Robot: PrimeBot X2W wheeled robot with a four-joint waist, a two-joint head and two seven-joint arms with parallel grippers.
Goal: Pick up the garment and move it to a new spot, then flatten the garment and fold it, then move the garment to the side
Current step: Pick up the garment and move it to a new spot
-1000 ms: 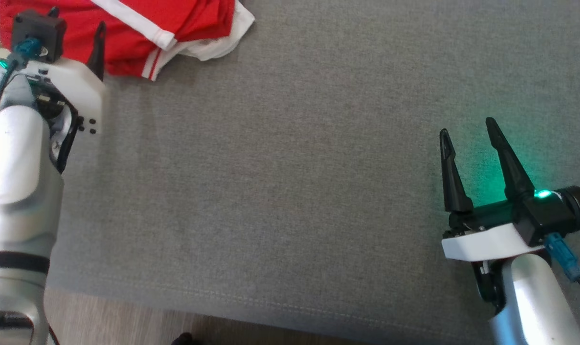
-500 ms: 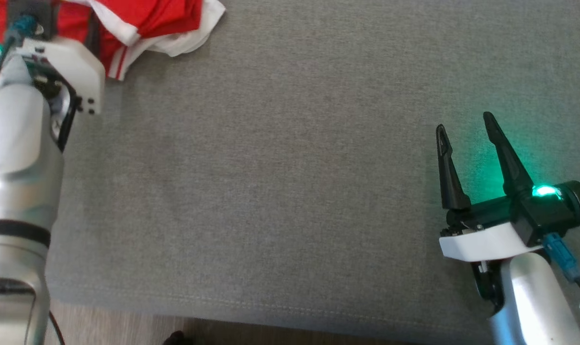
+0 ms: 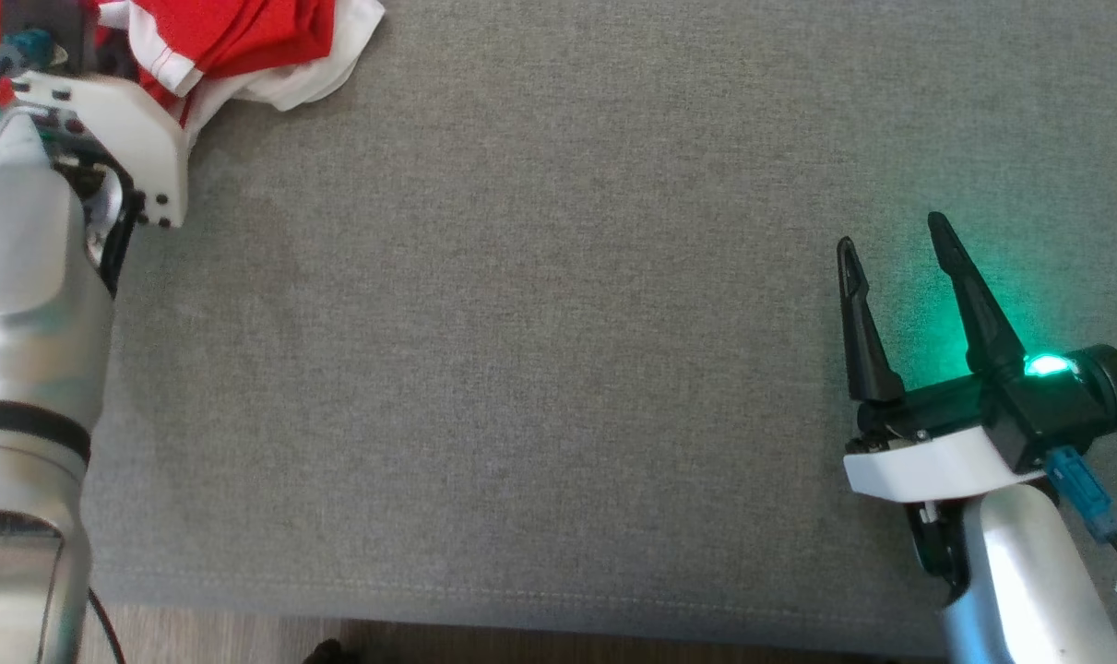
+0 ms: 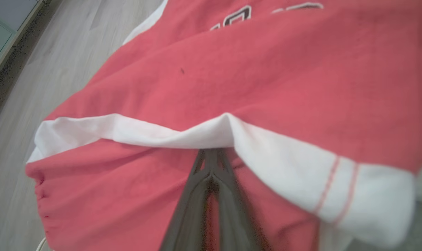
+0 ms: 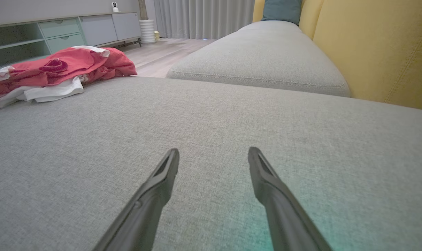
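The garment point(image 3: 244, 37) is a red shirt with white trim, bunched at the far left corner of the grey cushion point(image 3: 558, 332). In the left wrist view the garment point(image 4: 266, 69) is close up. My left gripper point(image 4: 212, 153) has its two dark fingers pressed together, tips tucked under a white band, shut on the cloth. In the head view the left wrist point(image 3: 106, 120) covers those fingers at the garment's edge. My right gripper point(image 3: 892, 235) hovers open over bare cushion at the right, far from the garment point(image 5: 57, 66). Nothing sits between the fingers of the right gripper point(image 5: 213, 151).
The cushion's front seam point(image 3: 521, 604) runs along the bottom, with wooden floor point(image 3: 198, 636) below it. A second grey cushion point(image 5: 266, 59) and a yellow backrest point(image 5: 378, 45) lie beyond the right gripper. A low cabinet point(image 5: 57, 31) stands behind the garment.
My left gripper has pushed forward into the garment and closed on it. The head view has shifted a little. The right gripper stays open in place.
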